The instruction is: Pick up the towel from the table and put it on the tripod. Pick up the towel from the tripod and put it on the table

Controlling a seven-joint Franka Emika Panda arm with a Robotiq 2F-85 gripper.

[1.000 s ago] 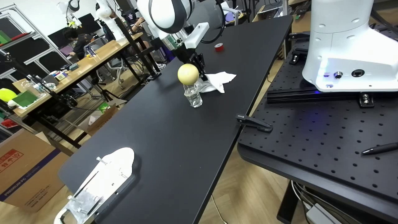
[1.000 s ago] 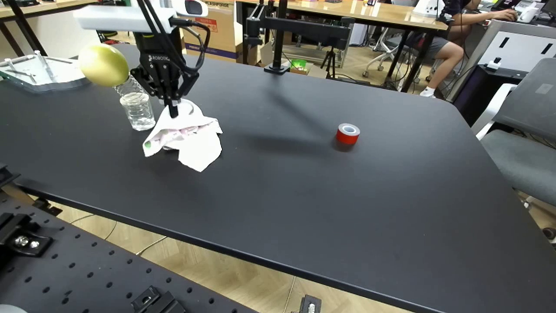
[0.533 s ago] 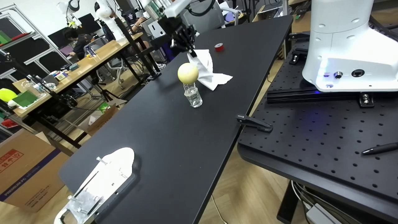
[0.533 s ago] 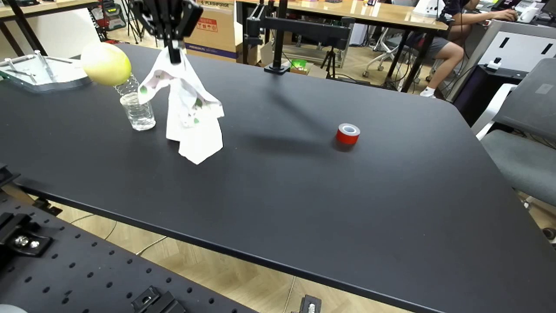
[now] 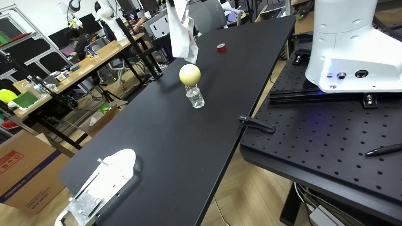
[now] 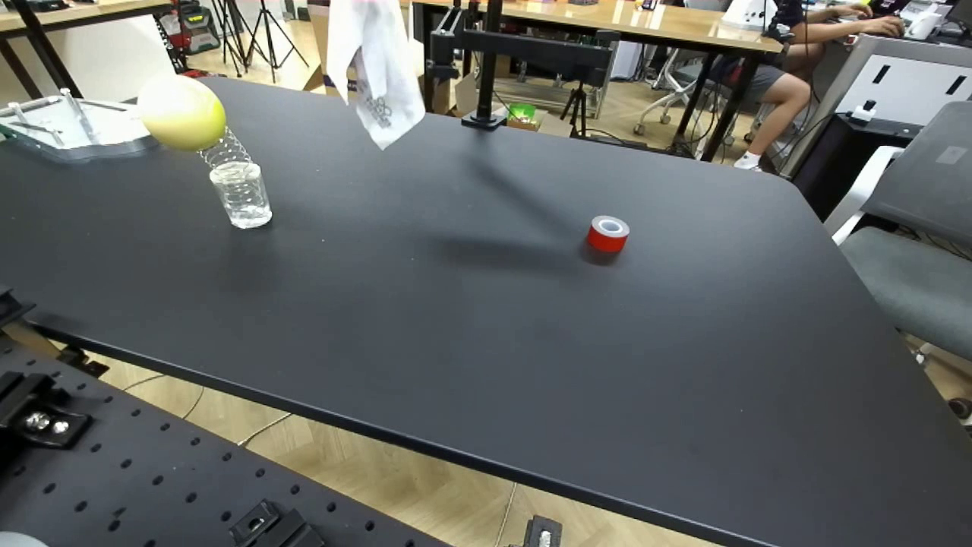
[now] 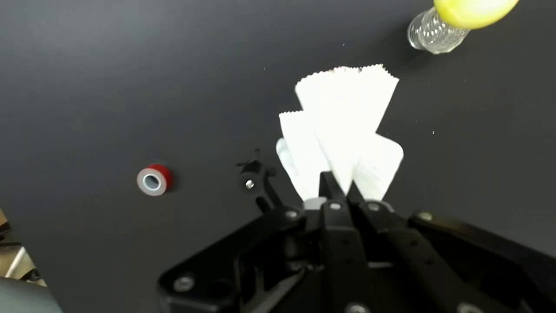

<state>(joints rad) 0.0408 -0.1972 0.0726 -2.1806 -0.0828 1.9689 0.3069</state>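
One towel [image 6: 387,68], aloft over the table [image 6: 486,327], toward its far side in an exterior view; my gripper [image 7: 343,187] is closed narrow on a gathered fold, zigzag edges fanning loose in the wrist view; a pinch on one bunch lets it hang long, which I judge will suit draping; the black stand [image 6: 488,72] at the far edge, right of the towel, I take for the task's tripod, with the hanging not yet done; a bottle [image 6: 241,194] at left presumably serves as seat for the yellow ball [image 6: 182,114] atop it; the tape roll [image 6: 607,234], at right, lies flat, so should not wander. Tally, outward: one black stand; one bottle; one yellow ball; one tape roll; one white board [image 6: 83,129], pegged, far left.
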